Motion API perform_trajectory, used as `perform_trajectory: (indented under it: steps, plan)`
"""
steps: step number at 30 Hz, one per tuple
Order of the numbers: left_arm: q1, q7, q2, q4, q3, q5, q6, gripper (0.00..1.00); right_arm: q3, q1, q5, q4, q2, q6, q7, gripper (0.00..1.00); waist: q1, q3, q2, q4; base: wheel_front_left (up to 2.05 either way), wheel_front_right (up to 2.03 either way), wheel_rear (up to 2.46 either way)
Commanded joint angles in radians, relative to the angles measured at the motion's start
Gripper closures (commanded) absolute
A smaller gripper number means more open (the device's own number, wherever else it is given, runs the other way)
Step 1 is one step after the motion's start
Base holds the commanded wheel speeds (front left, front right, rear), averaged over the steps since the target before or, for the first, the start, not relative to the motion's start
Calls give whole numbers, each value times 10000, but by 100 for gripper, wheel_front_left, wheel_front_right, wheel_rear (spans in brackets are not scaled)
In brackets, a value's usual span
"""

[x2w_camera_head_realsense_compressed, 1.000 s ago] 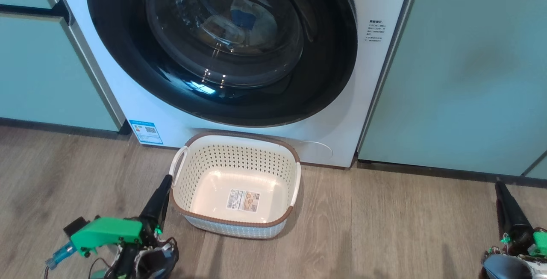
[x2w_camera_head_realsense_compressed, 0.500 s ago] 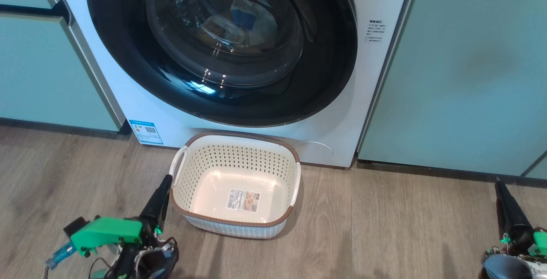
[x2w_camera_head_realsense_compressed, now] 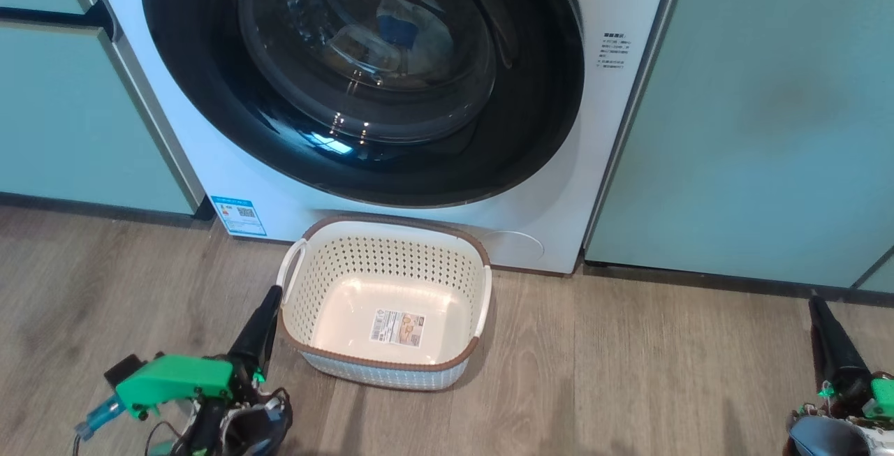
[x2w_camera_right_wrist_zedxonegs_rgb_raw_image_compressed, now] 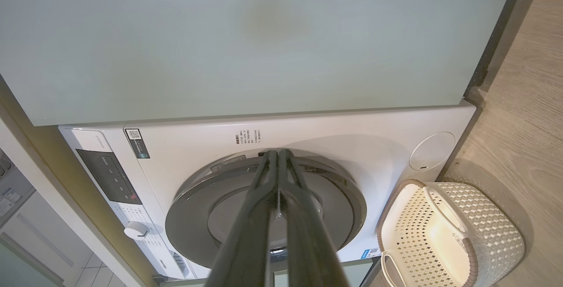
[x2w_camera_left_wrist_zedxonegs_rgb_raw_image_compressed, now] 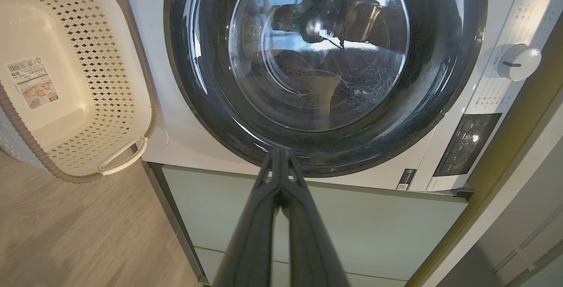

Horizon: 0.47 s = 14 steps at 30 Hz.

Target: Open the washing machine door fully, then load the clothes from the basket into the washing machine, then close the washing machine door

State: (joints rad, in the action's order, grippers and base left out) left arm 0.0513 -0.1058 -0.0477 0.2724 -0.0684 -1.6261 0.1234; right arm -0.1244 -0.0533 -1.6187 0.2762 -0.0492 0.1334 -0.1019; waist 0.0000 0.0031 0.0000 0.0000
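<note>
The washing machine (x2w_camera_head_realsense_compressed: 601, 149) stands straight ahead. The washing machine door (x2w_camera_head_realsense_compressed: 531, 128), with its black rim and glass bowl, lies flush against the front. Through the glass I see pale cloth with a blue patch, which looks like the clothes (x2w_camera_head_realsense_compressed: 397, 28). The basket (x2w_camera_head_realsense_compressed: 391, 260) sits on the floor just below the door with nothing in it but a label sticker. My left gripper (x2w_camera_head_realsense_compressed: 274, 292) is shut, its tip beside the basket's left handle. Low at the right, my right gripper (x2w_camera_head_realsense_compressed: 816, 300) is shut and holds nothing. The door (x2w_camera_left_wrist_zedxonegs_rgb_raw_image_compressed: 440, 80) and basket (x2w_camera_left_wrist_zedxonegs_rgb_raw_image_compressed: 110, 58) also show in the left wrist view.
Pale green cabinets flank the washer on the left (x2w_camera_head_realsense_compressed: 70, 114) and right (x2w_camera_head_realsense_compressed: 754, 114). Wood floor (x2w_camera_head_realsense_compressed: 628, 372) spreads in front. A blue energy sticker (x2w_camera_head_realsense_compressed: 239, 216) marks the washer's lower left corner. The control dial (x2w_camera_left_wrist_zedxonegs_rgb_raw_image_compressed: 518, 60) sits on the top panel.
</note>
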Motion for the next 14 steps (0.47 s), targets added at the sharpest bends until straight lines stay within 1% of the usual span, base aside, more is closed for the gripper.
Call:
perform_trajectory:
  steps: [1,14]
  plan:
    - [562,-38,-65,-275,-409,138,73,100,159,-541,57,-317,-55,-27,-70,100,0,0,0,0,0,0,0]
    - [563,-46,-58,-274,-419,146,73,100,148,-542,66,-317,-47,-27,-79,100,0,0,0,0,0,0,0]
